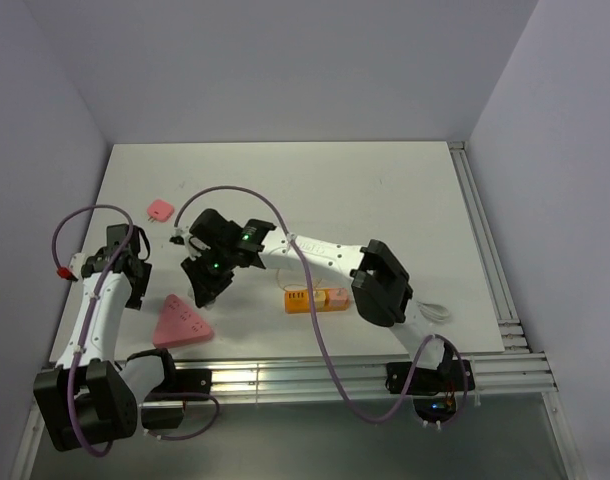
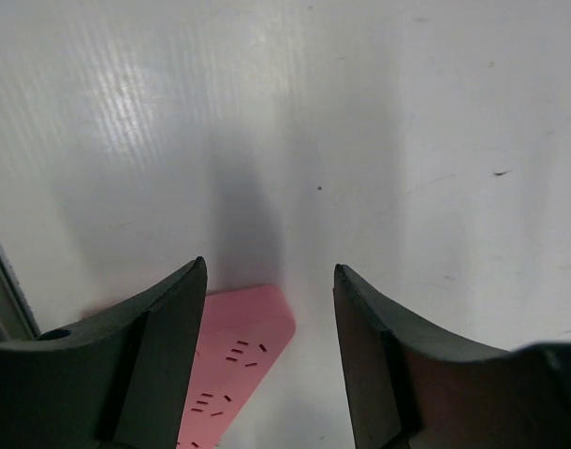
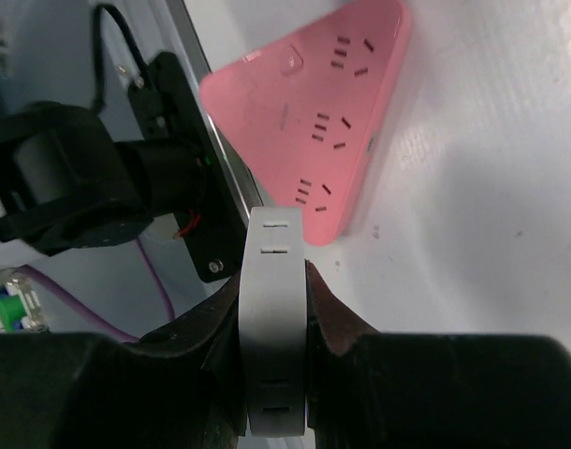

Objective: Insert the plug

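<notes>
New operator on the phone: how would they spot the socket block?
On the white table, look near the left arm's base. The socket block lies flat there: a pink triangle, bigger than the pink square behind it, unlike the orange bar rightward.

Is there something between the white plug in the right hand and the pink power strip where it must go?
Nothing visible. In the right wrist view, only bare table lies between the white plug, held in the right hand, and the sockets of the pink power strip.

Bright diffuse light, soft shadows, blurred foreground
</notes>
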You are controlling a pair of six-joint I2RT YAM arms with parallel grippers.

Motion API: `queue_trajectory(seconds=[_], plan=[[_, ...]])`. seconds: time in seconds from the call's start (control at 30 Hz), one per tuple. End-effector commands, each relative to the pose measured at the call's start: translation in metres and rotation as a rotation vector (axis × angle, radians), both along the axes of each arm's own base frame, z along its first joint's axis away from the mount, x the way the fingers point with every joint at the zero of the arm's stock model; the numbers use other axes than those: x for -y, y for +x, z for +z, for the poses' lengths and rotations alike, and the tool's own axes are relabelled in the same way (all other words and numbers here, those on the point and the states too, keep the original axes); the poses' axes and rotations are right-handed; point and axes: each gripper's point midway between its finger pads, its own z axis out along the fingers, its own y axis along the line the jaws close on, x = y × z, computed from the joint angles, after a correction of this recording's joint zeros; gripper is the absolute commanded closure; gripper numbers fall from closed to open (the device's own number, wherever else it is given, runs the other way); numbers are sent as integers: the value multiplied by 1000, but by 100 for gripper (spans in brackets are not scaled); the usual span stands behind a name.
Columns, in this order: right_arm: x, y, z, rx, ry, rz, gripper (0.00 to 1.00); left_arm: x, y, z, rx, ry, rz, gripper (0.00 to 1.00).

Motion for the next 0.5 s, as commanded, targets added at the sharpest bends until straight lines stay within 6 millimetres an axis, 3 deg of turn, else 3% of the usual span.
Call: queue_trajectory(seconds=[0.0, 0.3, 0.47], plan=[[2, -20, -1, 50, -85, 40, 100, -1, -22, -12, -43, -2, 76, 39], [-9, -43, -22, 48, -164, 50, 100, 4, -38, -34, 27, -25, 147, 39], [-19, -47, -33, 38, -179, 51, 100, 4, -35, -34, 5, -29, 145, 38]])
